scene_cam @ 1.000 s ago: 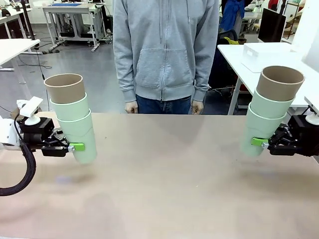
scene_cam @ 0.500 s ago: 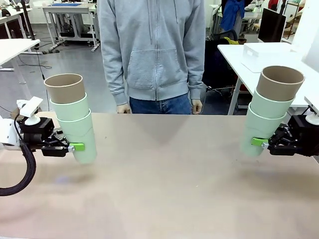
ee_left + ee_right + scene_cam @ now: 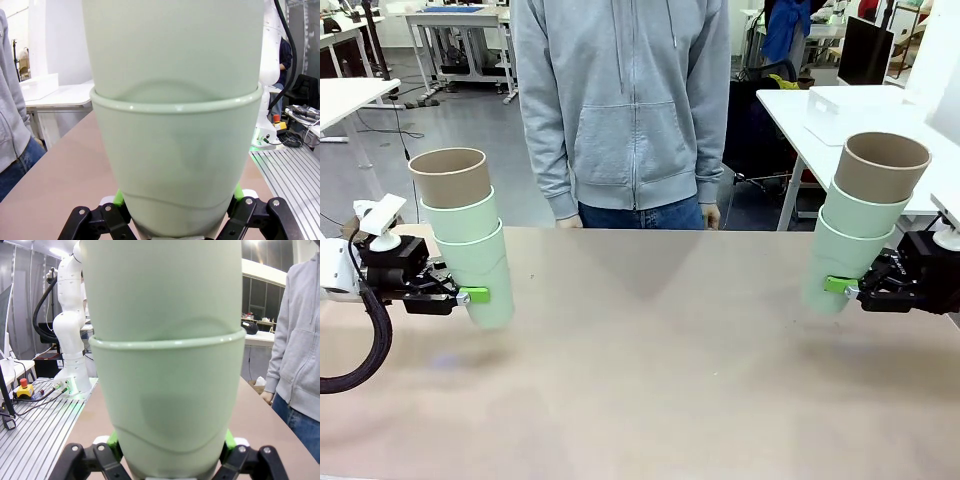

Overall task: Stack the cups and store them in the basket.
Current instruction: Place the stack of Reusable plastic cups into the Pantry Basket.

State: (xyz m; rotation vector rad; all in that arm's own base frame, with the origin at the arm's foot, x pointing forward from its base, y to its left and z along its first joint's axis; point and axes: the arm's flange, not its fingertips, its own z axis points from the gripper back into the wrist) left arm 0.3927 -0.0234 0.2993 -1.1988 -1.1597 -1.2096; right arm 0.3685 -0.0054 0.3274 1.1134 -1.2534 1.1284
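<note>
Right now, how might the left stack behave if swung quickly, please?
Likely top-heavy: the left claw grips the left stack only at its bottom cup, and it leans. The brown cup merely nests, so it might slide out.

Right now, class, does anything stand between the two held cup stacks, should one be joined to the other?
Nothing visible does. The left gripper grips the left stack, the right gripper the right stack; the person stands at the far side of the table.
</note>
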